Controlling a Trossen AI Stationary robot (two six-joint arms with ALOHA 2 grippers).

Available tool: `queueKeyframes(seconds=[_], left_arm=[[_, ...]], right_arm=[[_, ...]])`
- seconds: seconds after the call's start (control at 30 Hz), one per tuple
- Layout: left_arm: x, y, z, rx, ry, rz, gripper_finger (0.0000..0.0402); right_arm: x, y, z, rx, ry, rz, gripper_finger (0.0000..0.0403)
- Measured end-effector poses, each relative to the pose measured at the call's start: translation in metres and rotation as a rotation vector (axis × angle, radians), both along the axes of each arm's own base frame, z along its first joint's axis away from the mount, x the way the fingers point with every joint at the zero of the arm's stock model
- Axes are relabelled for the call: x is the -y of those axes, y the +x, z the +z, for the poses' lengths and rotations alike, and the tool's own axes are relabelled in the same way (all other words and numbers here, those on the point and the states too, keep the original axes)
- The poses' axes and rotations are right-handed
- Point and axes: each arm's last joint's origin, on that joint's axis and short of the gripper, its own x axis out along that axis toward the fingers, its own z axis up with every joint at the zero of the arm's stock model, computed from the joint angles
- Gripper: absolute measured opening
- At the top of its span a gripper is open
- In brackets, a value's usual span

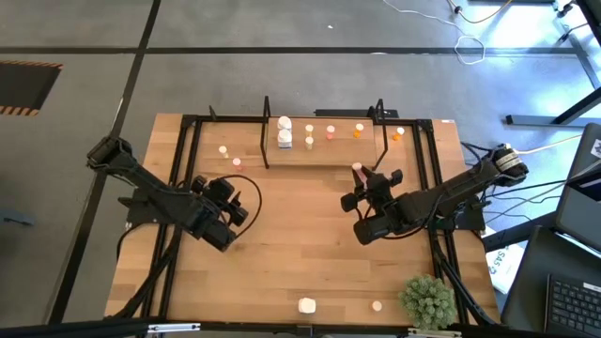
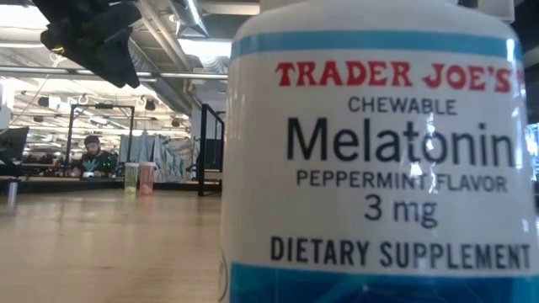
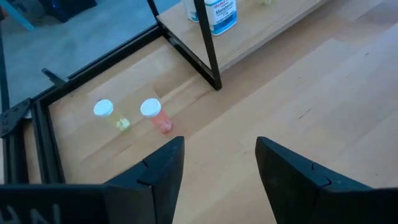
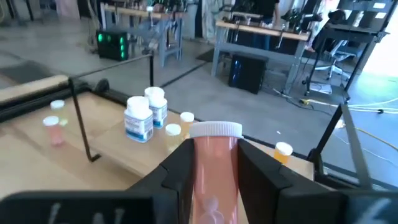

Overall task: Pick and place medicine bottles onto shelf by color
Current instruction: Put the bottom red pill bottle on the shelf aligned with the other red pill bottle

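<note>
Six or so medicine bottles [image 1: 285, 131] already stand on the shelf [image 1: 324, 156] in the high view: two white ones at its left end, smaller cream, pink and orange ones spread toward its right end. The right gripper [image 1: 360, 178] hovers just in front of the shelf, toward its right half, clamped on a pink bottle [image 1: 357, 170]. The left gripper [image 1: 246, 193] waits in front of the shelf's left end, its jaws spread and empty. Left to sort: two small bottles [image 1: 229, 156] outside the shelf's left end, and a white bottle [image 1: 307, 305] and a small one [image 1: 377, 305] well apart from the shelf at the near edge.

The low view is mostly filled by one white labelled bottle [image 2: 379, 160], with the shelf's frame [image 2: 210, 147] far behind it.

The left wrist view shows the parted fingers [image 3: 161, 171] and the two stray bottles [image 3: 152, 112] beside the shelf's upright.

The right wrist view shows the pink bottle [image 4: 214, 165] pinched upright, facing the shelf; I judge the task roughly half done.
</note>
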Motion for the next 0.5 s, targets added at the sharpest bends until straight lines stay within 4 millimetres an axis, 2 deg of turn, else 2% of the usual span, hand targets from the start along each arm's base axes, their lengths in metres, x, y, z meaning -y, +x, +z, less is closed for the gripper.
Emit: queueKeyframes(seconds=[0.27, 0.5], left_arm=[[-0.008, 0.004, 0.000, -0.005, -0.013, 0.044, 0.0193], [-0.018, 0.007, 0.000, -0.006, -0.014, 0.098, 0.0193]], right_arm=[[0.003, 0.001, -0.044, 0.042, -0.111, -0.038, 0.0105], [0.011, 0.019, -0.067, -0.048, -0.143, -0.042, 0.0105]])
